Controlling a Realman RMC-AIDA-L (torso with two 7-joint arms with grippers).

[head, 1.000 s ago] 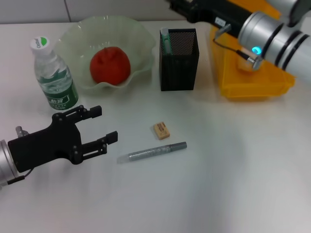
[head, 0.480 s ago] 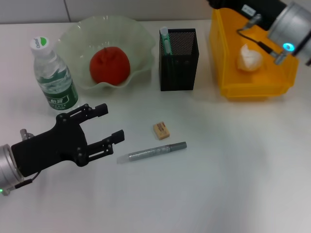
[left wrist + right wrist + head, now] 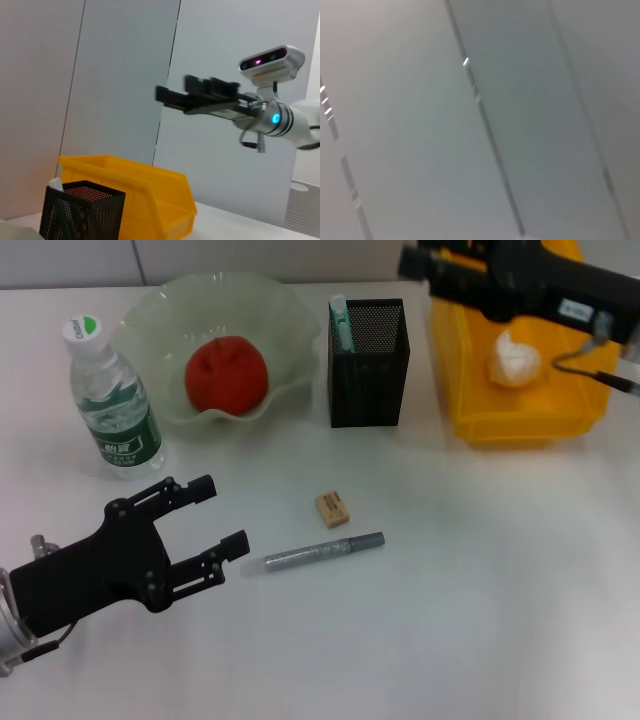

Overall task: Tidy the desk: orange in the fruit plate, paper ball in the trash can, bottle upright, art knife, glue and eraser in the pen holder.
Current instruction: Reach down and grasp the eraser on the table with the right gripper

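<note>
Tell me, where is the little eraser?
In the head view the eraser lies on the table's middle, just above the art knife, in front of the pen holder.

one orange (image 3: 226,373) is counted, in one green fruit plate (image 3: 290,315). one water bottle (image 3: 112,398) is seen upright. one black mesh pen holder (image 3: 368,370) is counted, with one green-capped item (image 3: 341,324) held in it. one yellow bin (image 3: 520,415) is seen, with one paper ball (image 3: 513,359) in it. one eraser (image 3: 333,508) and one silver art knife (image 3: 313,554) are counted on the one white desk (image 3: 480,580). two grippers are seen: the left gripper (image 3: 222,513) and the right gripper (image 3: 425,264).
</note>
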